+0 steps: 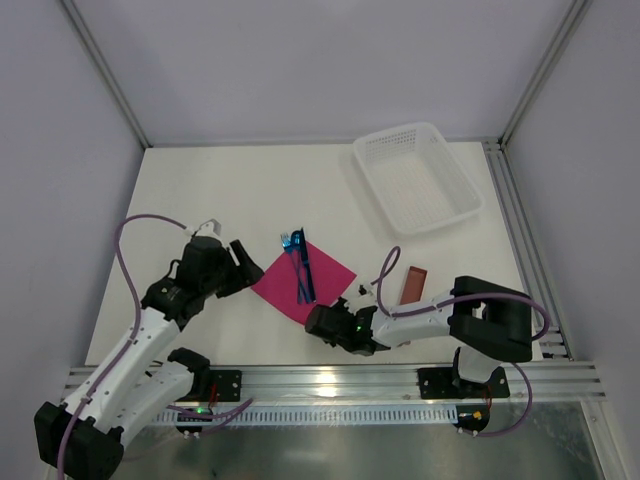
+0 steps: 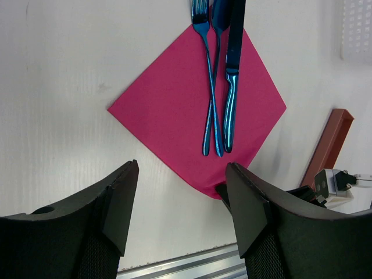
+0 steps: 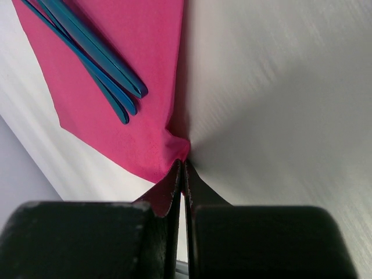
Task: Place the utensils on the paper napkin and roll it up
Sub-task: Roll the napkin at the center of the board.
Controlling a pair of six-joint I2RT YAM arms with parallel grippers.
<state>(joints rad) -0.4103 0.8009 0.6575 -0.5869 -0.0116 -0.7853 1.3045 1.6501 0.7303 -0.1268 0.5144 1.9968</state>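
The magenta paper napkin (image 1: 300, 283) lies as a diamond on the white table. Three blue utensils (image 1: 300, 262) lie side by side on it: a fork (image 2: 204, 70), a spoon (image 2: 216, 87) and a knife (image 2: 232, 75), their heads past its far corner. My right gripper (image 1: 318, 320) is shut on the napkin's near corner (image 3: 174, 148), which is pinched up between its fingertips. My left gripper (image 1: 245, 265) is open and empty, just left of the napkin, its fingers (image 2: 116, 197) above bare table in the left wrist view.
A reddish-brown oblong sleeve (image 1: 412, 283) lies right of the napkin, close to my right arm. A white mesh basket (image 1: 417, 176) stands at the back right. A metal rail (image 1: 330, 378) runs along the table's near edge.
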